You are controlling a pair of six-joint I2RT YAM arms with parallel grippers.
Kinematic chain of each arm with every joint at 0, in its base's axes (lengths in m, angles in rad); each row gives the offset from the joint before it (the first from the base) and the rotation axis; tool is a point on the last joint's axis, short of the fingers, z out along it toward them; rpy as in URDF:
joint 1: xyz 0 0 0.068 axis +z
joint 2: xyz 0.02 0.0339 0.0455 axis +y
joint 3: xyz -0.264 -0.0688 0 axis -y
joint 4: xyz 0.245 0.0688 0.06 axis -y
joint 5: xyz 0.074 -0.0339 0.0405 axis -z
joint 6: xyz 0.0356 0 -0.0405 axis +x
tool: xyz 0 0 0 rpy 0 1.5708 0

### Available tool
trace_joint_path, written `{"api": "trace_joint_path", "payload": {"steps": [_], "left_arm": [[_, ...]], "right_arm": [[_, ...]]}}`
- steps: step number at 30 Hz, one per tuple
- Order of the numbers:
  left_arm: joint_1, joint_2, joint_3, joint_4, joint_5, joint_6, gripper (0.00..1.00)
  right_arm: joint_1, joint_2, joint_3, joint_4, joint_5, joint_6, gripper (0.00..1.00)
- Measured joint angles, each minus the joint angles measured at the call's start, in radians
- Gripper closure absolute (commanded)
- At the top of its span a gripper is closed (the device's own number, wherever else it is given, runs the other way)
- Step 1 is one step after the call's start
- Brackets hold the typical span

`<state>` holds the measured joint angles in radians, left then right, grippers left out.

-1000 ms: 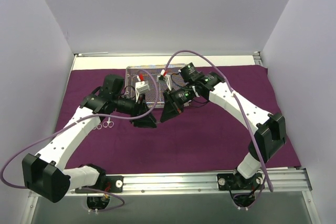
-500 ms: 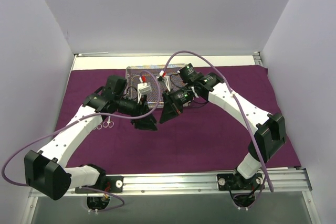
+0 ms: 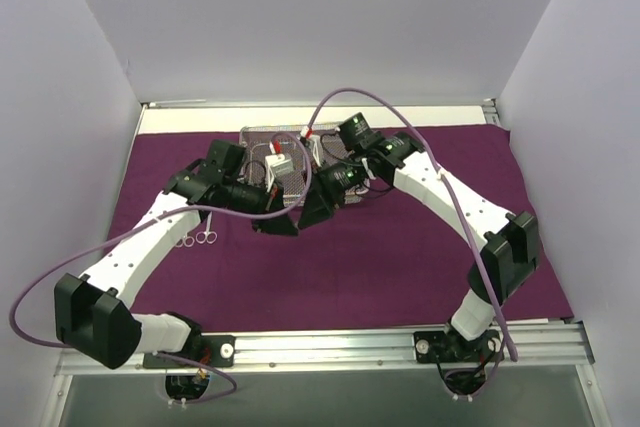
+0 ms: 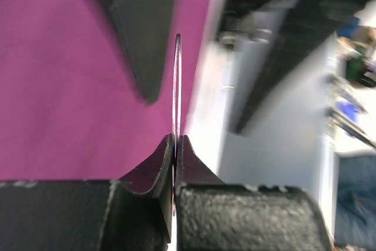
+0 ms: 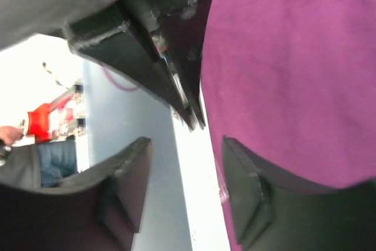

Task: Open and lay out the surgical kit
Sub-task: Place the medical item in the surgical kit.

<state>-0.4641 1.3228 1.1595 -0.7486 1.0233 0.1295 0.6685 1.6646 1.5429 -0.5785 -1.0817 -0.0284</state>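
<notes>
While left gripper (image 4: 175, 140) pinches it, thin instrument (image 4: 177, 86)

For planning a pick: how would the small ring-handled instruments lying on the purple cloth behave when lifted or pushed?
The instruments lie flat and look slim, so they are probably light and hard to get under. Shiny metal suggests stiff and perhaps slippery. Pushed, they might drag and wrinkle the cloth.

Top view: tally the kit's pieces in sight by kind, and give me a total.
purple cloth: 1
wire-mesh tray: 1
ring-handled instruments lying on the cloth: 2
thin metal piece pinched in the left gripper, seen edge-on: 1
Total: 5. The arms hide part of the tray, so anything in it is not counted.
</notes>
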Motion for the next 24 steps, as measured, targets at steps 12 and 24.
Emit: {"api": "trace_joint_path", "payload": {"steps": [12, 24], "left_arm": [[0.266, -0.11, -0.068, 0.001, -0.66, -0.07, 0.98], [0.538, 0.146, -0.039, -0.071, -0.942, -0.016, 0.98]], "right_arm": [[-0.187, 0.035, 0.093, 0.036, 0.453, 0.192, 0.35], [-0.203, 0.025, -0.006, 0.06, 0.54, 0.28, 0.35]]}}
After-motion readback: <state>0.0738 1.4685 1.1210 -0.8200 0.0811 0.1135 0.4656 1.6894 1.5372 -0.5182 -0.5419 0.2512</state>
